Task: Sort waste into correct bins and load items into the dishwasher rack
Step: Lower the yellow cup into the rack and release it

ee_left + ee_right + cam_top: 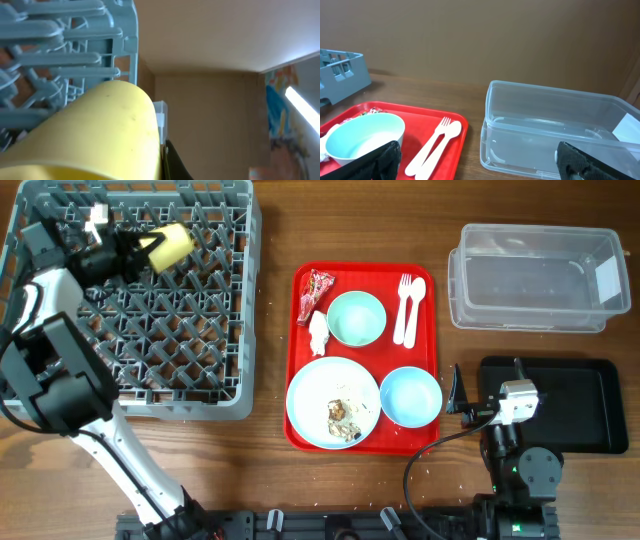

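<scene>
Loading step: the left hand (138, 250) is clamped on the yellow cup (172, 244), holding it on its side over the far part of the rack (180, 408). Next, it likely needs to settle the cup between pegs and let go. The right hand (457, 392) rests spread wide and empty beside the black tray (590, 405).

Rack (150, 408) left of serving tray (430, 355); tub (520, 280) behind flat tray (580, 410)

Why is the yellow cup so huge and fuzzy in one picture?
Left wrist view: the yellow cup sits very close to the lens, so it is soft, and a strip light glares. Overhead view: even light, sharp. Right wrist view: the clear tub is crisp.
</scene>
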`<action>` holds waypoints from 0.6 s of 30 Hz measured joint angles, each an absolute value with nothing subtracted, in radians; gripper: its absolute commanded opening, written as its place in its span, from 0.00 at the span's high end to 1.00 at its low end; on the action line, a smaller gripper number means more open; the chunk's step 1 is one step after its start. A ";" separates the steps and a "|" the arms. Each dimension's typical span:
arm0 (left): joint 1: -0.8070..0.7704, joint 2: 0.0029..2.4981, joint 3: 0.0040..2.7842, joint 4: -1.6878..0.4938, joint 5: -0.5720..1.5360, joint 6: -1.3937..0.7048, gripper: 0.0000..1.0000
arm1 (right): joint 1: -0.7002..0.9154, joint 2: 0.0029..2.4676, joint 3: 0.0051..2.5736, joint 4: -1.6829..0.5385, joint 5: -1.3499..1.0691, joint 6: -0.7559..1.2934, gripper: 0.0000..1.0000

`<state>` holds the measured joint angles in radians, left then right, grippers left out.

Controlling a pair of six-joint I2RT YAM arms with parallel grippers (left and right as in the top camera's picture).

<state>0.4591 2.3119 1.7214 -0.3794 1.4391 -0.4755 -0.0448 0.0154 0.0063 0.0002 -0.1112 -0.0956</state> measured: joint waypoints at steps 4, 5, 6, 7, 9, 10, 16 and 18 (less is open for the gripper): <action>0.506 2.312 1.723 -0.423 1.436 -0.477 0.96 | -0.045 0.015 0.006 0.000 -0.111 -0.096 0.00; 0.511 2.312 1.723 -0.424 1.436 -0.477 0.92 | -0.045 0.015 0.006 0.000 -0.111 -0.096 0.00; 0.511 2.312 1.723 -0.424 1.433 -0.477 0.87 | -0.045 0.015 0.006 0.000 -0.111 -0.096 0.00; 0.511 2.312 1.723 -0.422 1.422 -0.477 0.78 | -0.045 0.015 0.006 0.000 -0.111 -0.096 0.00; 0.530 2.312 1.723 -0.422 1.374 -0.482 0.78 | -0.045 0.015 0.006 0.000 -0.111 -0.096 0.00; 0.540 2.312 1.723 -0.424 1.351 -0.477 0.79 | -0.045 0.015 0.006 0.000 -0.111 -0.096 0.00; 0.579 2.311 1.723 -0.469 1.282 -0.477 0.80 | -0.045 0.015 0.006 0.000 -0.111 -0.096 0.00; 0.591 2.302 1.722 -0.496 1.251 -0.477 0.82 | -0.045 0.015 0.006 0.000 -0.111 -0.096 0.00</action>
<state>0.5915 2.3024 1.7222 -0.4965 1.2510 -0.4774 -0.0448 0.0154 0.0063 0.0002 -0.1112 -0.0956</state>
